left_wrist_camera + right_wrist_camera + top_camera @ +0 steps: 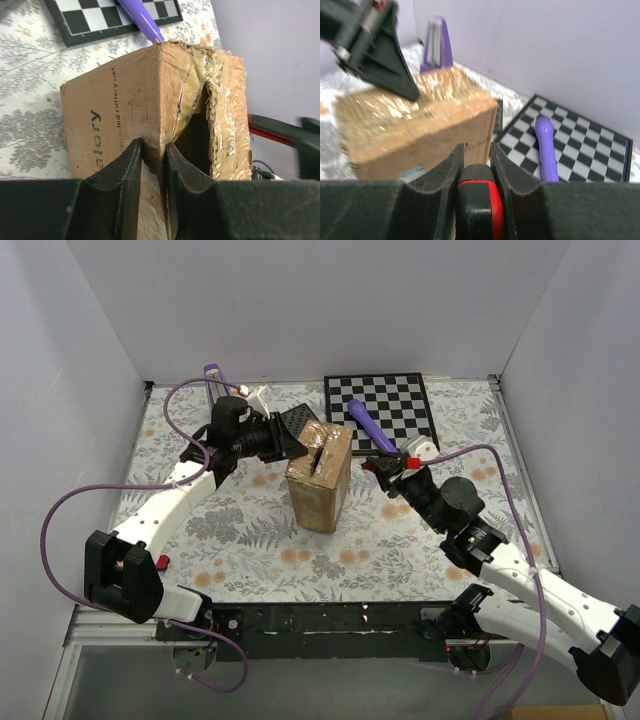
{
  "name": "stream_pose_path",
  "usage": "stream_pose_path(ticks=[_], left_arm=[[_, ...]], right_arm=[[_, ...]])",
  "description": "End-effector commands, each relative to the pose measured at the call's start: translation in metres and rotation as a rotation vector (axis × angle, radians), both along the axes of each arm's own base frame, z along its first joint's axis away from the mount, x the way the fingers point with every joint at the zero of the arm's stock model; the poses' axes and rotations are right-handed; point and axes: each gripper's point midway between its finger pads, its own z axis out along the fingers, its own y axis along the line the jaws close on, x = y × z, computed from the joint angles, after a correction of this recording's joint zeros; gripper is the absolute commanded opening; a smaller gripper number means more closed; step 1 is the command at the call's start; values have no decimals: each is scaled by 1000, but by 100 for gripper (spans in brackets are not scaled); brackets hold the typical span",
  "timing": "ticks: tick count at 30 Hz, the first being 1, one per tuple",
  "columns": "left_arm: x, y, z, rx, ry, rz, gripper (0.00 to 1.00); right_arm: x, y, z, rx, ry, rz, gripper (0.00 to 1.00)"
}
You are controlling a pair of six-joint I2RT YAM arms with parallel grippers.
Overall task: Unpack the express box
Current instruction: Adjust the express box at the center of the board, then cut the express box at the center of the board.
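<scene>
The express box (320,478) is a brown carton standing mid-table, its taped top torn open along a dark slit (197,140). My left gripper (296,448) reaches in from the left. Its jaws (153,146) are shut on the box's top cardboard edge beside the slit. My right gripper (378,466) hovers just right of the box, apart from it. Its jaws (476,149) are shut on a black-and-red tool (477,200), which also shows beyond the box (280,132) in the left wrist view.
A chessboard (395,400) lies at the back right with a purple stick (365,423) resting on it. A black textured pad (298,422) sits behind the box. White walls enclose the table.
</scene>
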Motion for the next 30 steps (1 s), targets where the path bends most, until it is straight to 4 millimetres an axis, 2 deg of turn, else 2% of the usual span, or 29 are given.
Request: stream_pose_path(ticks=[1, 4, 5, 8, 9, 11, 12, 19, 23, 24, 26, 27, 28, 29, 30], left_arm=[[6, 13, -1, 88, -9, 62, 0], [3, 13, -12, 81, 24, 58, 26], [1, 12, -19, 81, 41, 56, 38], [-3, 8, -24, 54, 66, 39, 52], [-4, 8, -28, 52, 76, 41, 64], [-6, 8, -28, 44, 75, 46, 75], [-5, 9, -27, 39, 65, 53, 98], [8, 18, 16, -13, -61, 161, 98], [21, 41, 40, -20, -121, 337, 98], [23, 53, 53, -39, -145, 419, 98], [24, 65, 58, -42, -168, 491, 98], [18, 70, 74, -62, -234, 493, 98], [14, 75, 73, -23, -272, 486, 98], [12, 78, 63, -48, -257, 511, 98], [10, 79, 66, -82, -257, 518, 98]], right_arm=[[-19, -3, 76, 152, -88, 56, 1], [-16, -3, 66, 109, -45, 40, 1], [-13, -5, 59, 97, -35, 23, 1], [-14, -6, 44, 89, -19, 20, 1], [-15, -7, 43, 99, -18, 19, 1], [-14, -8, 38, 95, -7, 15, 1], [-15, -8, 37, 95, -5, 15, 1], [-15, -9, 33, 98, -3, 8, 1], [-15, -12, 31, 97, -2, -1, 1], [-15, -13, 29, 96, 1, -4, 1], [-16, -13, 27, 95, 4, -1, 1], [-17, -13, 26, 96, 9, -1, 1], [-17, -12, 25, 98, 11, 4, 1], [-17, -12, 24, 104, 16, 5, 1], [-18, -11, 23, 107, 21, 10, 1]])
